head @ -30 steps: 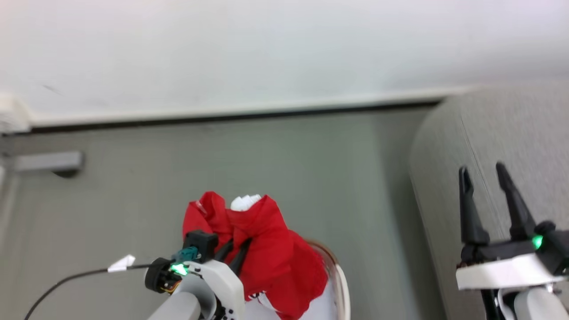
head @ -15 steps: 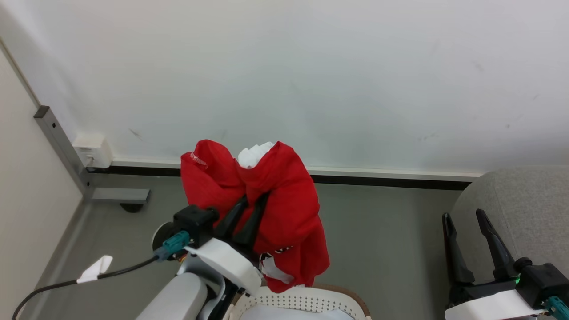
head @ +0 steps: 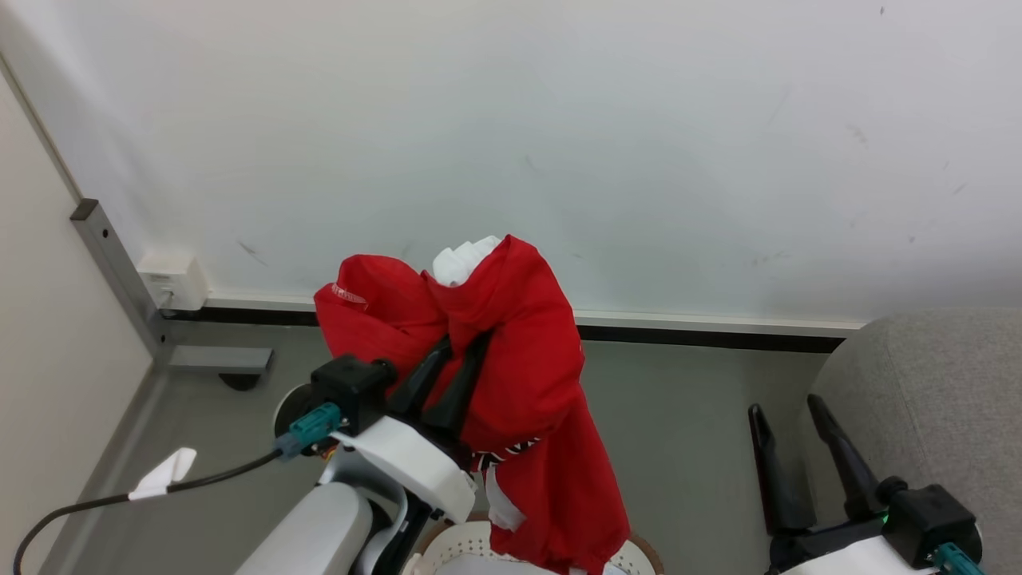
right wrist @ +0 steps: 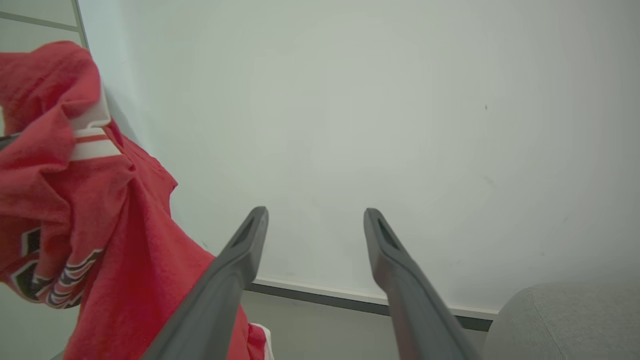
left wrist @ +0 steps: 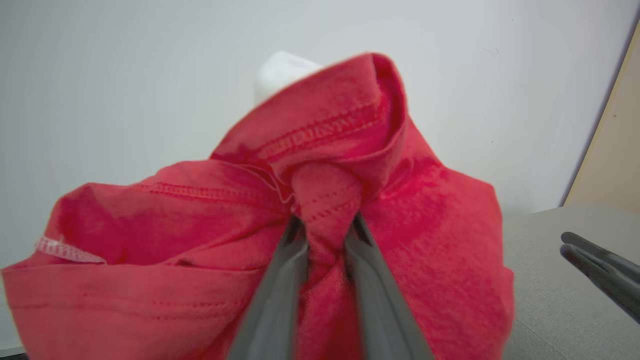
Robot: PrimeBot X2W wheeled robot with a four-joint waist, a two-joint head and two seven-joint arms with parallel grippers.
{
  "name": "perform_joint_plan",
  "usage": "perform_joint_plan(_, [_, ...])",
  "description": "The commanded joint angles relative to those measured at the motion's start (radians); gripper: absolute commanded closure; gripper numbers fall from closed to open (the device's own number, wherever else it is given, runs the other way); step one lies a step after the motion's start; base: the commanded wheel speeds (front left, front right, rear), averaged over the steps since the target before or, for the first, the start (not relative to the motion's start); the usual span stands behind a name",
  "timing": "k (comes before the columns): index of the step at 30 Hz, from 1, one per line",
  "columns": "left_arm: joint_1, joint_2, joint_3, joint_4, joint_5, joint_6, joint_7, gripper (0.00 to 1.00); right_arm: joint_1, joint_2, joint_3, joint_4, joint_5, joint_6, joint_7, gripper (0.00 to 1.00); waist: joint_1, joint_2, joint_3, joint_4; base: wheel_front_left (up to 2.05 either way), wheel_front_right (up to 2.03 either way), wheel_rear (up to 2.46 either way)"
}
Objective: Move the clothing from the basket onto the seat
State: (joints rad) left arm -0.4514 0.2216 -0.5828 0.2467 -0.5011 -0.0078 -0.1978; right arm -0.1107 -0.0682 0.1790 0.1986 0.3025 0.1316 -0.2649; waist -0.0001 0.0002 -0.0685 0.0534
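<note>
Half the job looks done: the left gripper (head: pixel 461 347) is clenched on the red clothing (head: pixel 523 375), which hangs over the basket (head: pixel 451 553), lowest folds near its rim. The right gripper (head: pixel 786 406) is spread and empty beside the seat (head: pixel 934 383). The carry and drop remain.

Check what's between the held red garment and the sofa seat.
Head view: between garment and seat, bare grey floor and the open right tool.

basket (head: pixel 457 554): only a strip of holed wall shows at the head view's bottom edge; the rest is cut off or under clothing (head: pixel 519 375). Left tool (head: pixel 463 345) tips buried in red folds. print (head: pixel 503 455) creased, unreadable. seat (head: pixel 934 383) runs off the right edge.
</note>
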Motion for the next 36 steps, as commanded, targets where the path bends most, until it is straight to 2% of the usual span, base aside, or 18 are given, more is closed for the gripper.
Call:
perform_joint_plan(1, [0.007, 0.005, 0.005, -0.004, -0.007, 0.004, 0.002, 1.00, 0.013, -0.006, 0.015, 0.007, 0.008, -0.002, 0.001, 0.00, 0.0001, -0.0002, 0.001, 0.000, 0.00, 0.00, 0.00])
perform_joint_plan(7, [0.006, -0.004, 0.000, 0.012, -0.013, 0.004, 0.003, 1.00, -0.003, -0.018, 0.101, 0.002, 0.041, -0.002, 0.001, 0.00, 0.0001, -0.0002, 0.003, 0.000, 0.00, 0.00, 0.00])
perform_joint_plan(14, [-0.016, -0.019, -0.019, 0.035, -0.019, -0.008, 0.007, 1.00, -0.063, -0.032, 0.302, 0.039, 0.120, -0.002, 0.001, 0.00, 0.0001, -0.0002, 0.010, 0.012, 0.00, 0.00, 0.00])
perform_joint_plan(23, [-0.053, -0.074, -0.057, 0.091, -0.028, -0.036, 0.002, 1.00, -0.211, -0.018, 0.491, 0.202, 0.226, -0.002, 0.001, 0.00, 0.0001, -0.0002, 0.016, 0.077, 0.00, 0.00, 0.00])
perform_joint_plan(28, [-0.071, -0.101, -0.086, 0.120, -0.027, -0.052, -0.002, 1.00, -0.276, -0.007, 0.514, 0.321, 0.253, -0.002, 0.001, 0.00, 0.0001, -0.0002, 0.010, 0.124, 0.00, 0.00, 0.00])
perform_joint_plan(36, [-0.086, -0.138, -0.157, 0.133, -0.029, -0.078, 0.011, 1.00, -0.324, 0.008, 0.486, 0.456, 0.293, -0.002, 0.001, 0.00, 0.0001, -0.0002, -0.005, 0.212, 0.00, 0.00, 0.00])
